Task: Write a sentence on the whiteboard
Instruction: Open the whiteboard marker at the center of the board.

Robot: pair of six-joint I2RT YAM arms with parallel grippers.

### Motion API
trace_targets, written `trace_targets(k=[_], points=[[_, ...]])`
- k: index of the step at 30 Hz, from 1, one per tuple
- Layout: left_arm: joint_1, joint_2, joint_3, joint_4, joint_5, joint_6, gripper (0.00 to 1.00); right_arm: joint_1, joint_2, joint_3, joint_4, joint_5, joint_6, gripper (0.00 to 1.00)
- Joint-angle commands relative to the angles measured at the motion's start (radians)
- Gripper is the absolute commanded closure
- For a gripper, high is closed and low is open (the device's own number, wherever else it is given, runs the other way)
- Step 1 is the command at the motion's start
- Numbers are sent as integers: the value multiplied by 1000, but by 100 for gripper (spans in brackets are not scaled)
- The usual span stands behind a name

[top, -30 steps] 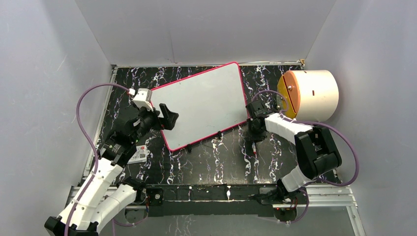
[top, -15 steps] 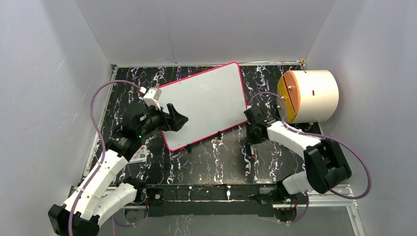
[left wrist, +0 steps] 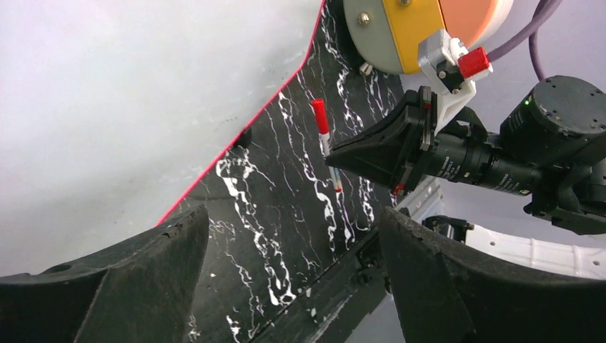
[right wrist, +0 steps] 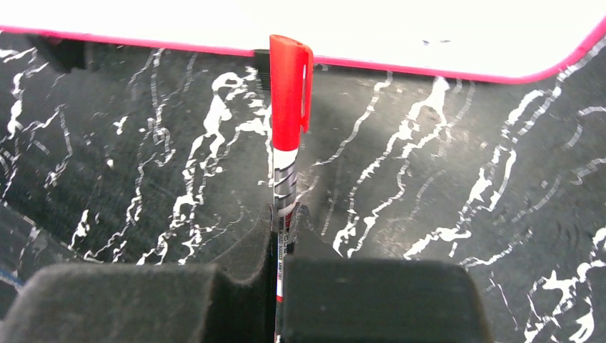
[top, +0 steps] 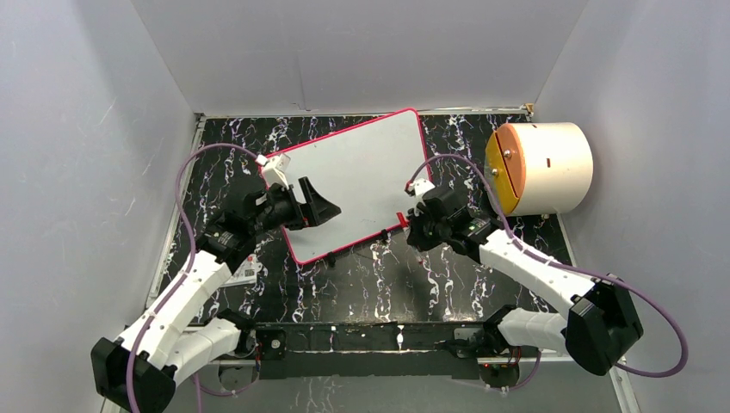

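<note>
The whiteboard (top: pixel 361 176) lies slanted on the black marbled table, its face plain white inside a red-pink rim; the sentence is not in view. My right gripper (top: pixel 415 231) hovers just off the board's near right edge, shut on a marker (right wrist: pixel 289 107) with its red cap on. The capped end points at the board's rim (right wrist: pixel 429 68). Over the board's near left part, my left gripper (top: pixel 320 206) is open and holds nothing. From the left wrist, the whiteboard (left wrist: pixel 143 107) fills the upper left, and the marker (left wrist: pixel 325 146) sticks out of the right gripper.
A cream cylinder with an orange-yellow end (top: pixel 542 168) lies at the far right of the table. A small white printed card (top: pixel 244 274) sits near the left arm. Grey walls close in the table on three sides.
The right gripper has shut on the marker and carried it left toward the board's near edge. The left gripper has slid right, further over the board.
</note>
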Motion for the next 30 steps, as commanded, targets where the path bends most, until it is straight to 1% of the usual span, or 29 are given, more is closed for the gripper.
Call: trace_targets(k=[1, 5, 10, 14, 19, 22, 26, 30], points=[[-37, 26, 17, 48, 33, -75, 16, 76, -19, 59, 95, -37, -55, 100], [-106, 46, 2, 102, -26, -134, 17, 136, -26, 81, 143, -61, -88, 100], [-203, 113, 7, 152, -87, -187, 19, 195, -33, 103, 196, -74, -144, 100], [-229, 140, -11, 217, -125, -254, 22, 221, -33, 104, 224, -73, -173, 100], [-243, 179, -29, 277, -154, -328, 29, 242, -42, 93, 263, -69, -188, 100], [-246, 206, -24, 293, -170, -346, 33, 245, -42, 95, 264, -69, -193, 100], [-247, 231, -14, 295, -180, -353, 46, 248, -53, 89, 284, -69, -199, 100], [-247, 247, -12, 295, -173, -358, 54, 248, -51, 87, 293, -66, -199, 100]])
